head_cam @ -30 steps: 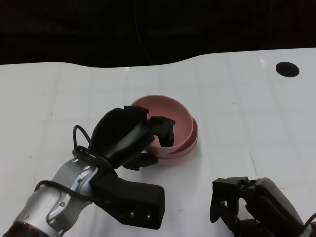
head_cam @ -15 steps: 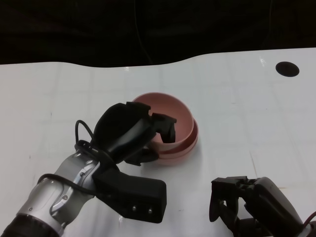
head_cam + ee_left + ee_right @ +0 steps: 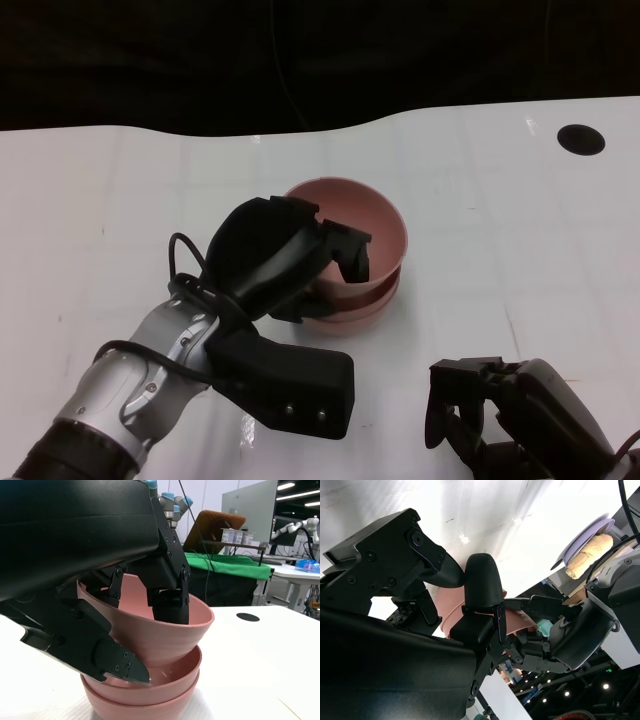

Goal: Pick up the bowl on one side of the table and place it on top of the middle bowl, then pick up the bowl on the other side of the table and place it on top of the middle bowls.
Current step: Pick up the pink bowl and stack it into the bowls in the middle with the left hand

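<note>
The left hand (image 3: pixel 285 262) pinches the rim of the top bowl (image 3: pixel 165 630), fingers (image 3: pixel 170 600) inside it, tilted over two nested pink bowls (image 3: pixel 145 690) at centre frame on the white table (image 3: pixel 520 220). Stacking looks nearly done (release pending). Smooth, matte plastic-looking rounded shells. The right hand (image 3: pixel 500 410), lower right, holds nothing, fingers curled.

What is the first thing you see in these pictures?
The pink bowl in the middle of the white table stands out first: the left hand holds it by its rim, tilted over two more pink bowls nested beneath it. Next comes the right hand at the near right edge, holding nothing, and a black round spot at the far right of the table.
</note>
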### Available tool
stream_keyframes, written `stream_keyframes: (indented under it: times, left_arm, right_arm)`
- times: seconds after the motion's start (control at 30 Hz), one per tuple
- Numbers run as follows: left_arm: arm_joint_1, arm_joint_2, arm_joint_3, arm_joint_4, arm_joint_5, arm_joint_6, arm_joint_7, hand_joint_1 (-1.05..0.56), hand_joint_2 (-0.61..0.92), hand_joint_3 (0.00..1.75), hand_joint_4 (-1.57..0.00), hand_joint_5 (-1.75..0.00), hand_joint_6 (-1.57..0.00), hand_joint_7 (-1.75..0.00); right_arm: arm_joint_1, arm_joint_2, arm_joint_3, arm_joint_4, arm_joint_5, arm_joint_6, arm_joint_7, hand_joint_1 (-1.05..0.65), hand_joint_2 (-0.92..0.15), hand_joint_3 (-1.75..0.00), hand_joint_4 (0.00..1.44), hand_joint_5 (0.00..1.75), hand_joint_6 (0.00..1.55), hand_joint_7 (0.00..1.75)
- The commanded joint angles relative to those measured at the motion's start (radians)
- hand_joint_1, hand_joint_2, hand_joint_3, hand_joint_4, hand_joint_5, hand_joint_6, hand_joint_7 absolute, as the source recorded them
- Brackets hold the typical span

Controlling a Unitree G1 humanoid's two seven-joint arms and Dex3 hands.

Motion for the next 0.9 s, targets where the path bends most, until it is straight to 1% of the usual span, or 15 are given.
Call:
stream_keyframes:
  times: [0.03,0.1,0.27,0.3,0.33,0.37,0.43,0.57,0.67,0.9]
  left_arm:
    - [-0.016,0.005,-0.002,0.013,0.006,0.003,0.027,-0.11,0.84,0.14,-0.71,-1.72,-0.81,-1.26]
    - [-0.019,0.002,-0.006,0.023,0.008,0.002,0.036,-0.13,0.87,0.15,-0.74,-1.67,-0.84,-1.18]
    - [-0.023,0.003,-0.011,0.03,0.007,0.003,0.039,-0.13,0.87,0.15,-0.75,-1.65,-0.86,-1.14]
    - [-0.02,0.001,-0.012,0.031,0.004,0.006,0.036,-0.14,0.88,0.15,-0.77,-1.6,-0.9,-0.98]
    - [-0.018,-0.001,-0.013,0.032,0.003,0.009,0.035,-0.14,0.89,0.13,-0.79,-1.53,-0.97,-0.78]
    - [-0.016,-0.002,-0.014,0.033,0.001,0.011,0.032,-0.14,0.91,0.11,-0.78,-1.57,-1.03,-0.69]
    - [-0.014,-0.002,-0.014,0.032,-0.003,0.013,0.026,-0.15,0.92,0.1,-0.74,-1.63,-0.99,-0.78]
    - [-0.014,0.0,-0.016,0.031,-0.001,0.015,0.026,-0.15,0.92,0.1,-0.73,-1.64,-0.97,-0.82]
    - [-0.014,0.002,-0.019,0.031,0.005,0.017,0.031,-0.17,0.92,0.09,-0.74,-1.59,-0.97,-0.75]
    - [-0.014,0.005,-0.02,0.031,0.005,0.017,0.032,-0.17,0.92,0.09,-0.74,-1.58,-0.98,-0.72]
  right_arm:
    - [0.003,-0.013,-0.002,0.003,0.003,-0.006,-0.004,-0.18,-0.51,-1.26,0.85,1.75,0.69,1.6]
    - [0.004,-0.013,-0.003,0.0,0.006,-0.004,-0.001,-0.17,-0.51,-1.27,0.85,1.75,0.69,1.6]
    - [0.004,-0.013,-0.003,0.002,0.007,-0.007,-0.002,-0.17,-0.51,-1.27,0.85,1.75,0.69,1.61]
    - [0.005,-0.012,-0.003,0.002,0.006,-0.008,-0.005,-0.17,-0.51,-1.27,0.85,1.75,0.69,1.61]
    - [0.007,-0.012,-0.003,0.001,0.007,-0.008,-0.004,-0.16,-0.51,-1.28,0.85,1.75,0.69,1.61]
    - [0.008,-0.012,-0.003,0.0,0.009,-0.008,-0.003,-0.16,-0.5,-1.28,0.85,1.75,0.69,1.61]
    - [0.009,-0.012,-0.003,-0.003,0.012,-0.005,0.001,-0.16,-0.5,-1.28,0.85,1.75,0.69,1.61]
    - [0.009,-0.011,-0.003,-0.004,0.013,-0.002,0.003,-0.16,-0.5,-1.28,0.85,1.75,0.69,1.62]
    - [0.008,-0.011,-0.003,-0.003,0.013,-0.001,0.004,-0.16,-0.5,-1.29,0.85,1.75,0.69,1.62]
    - [0.009,-0.01,-0.003,-0.004,0.01,-0.002,0.001,-0.16,-0.49,-1.29,0.85,1.75,0.69,1.63]
